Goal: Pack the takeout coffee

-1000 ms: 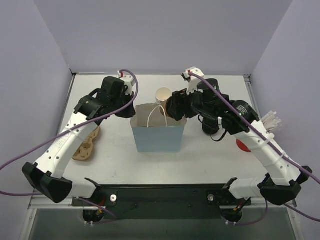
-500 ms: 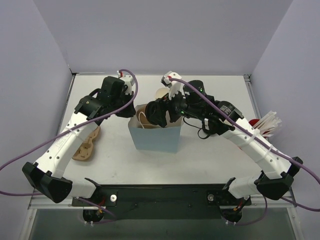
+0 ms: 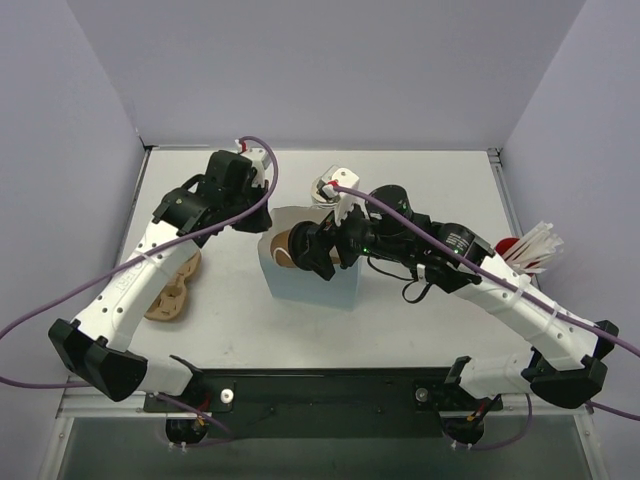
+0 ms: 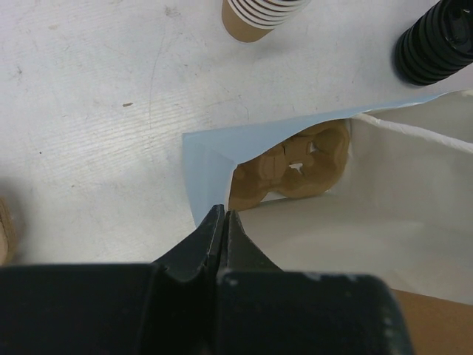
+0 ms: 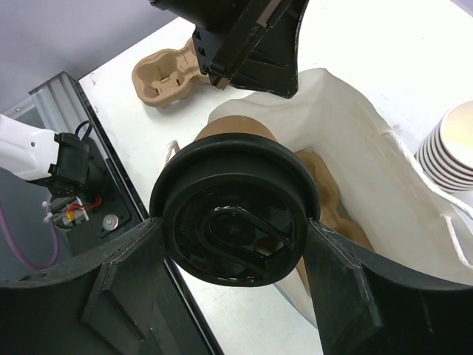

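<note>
So the right gripper (image 5: 235,244) has the coffee (image 5: 222,185) clamped by its sides, tipped over at the mouth of the bag (image 3: 310,285). The left gripper (image 4: 224,222) is pinched tight on the bag rim, and there's a carrier (image 4: 295,166) inside.

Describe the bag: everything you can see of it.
The bag is paper, pale blue outside and white inside, with white cord handles. It stands on the table between the arms with its mouth open. The left gripper is shut on its rim at a corner. A tan pulp carrier lies at the bottom. The right gripper holds the lidded cup at the mouth, above the carrier.
</note>
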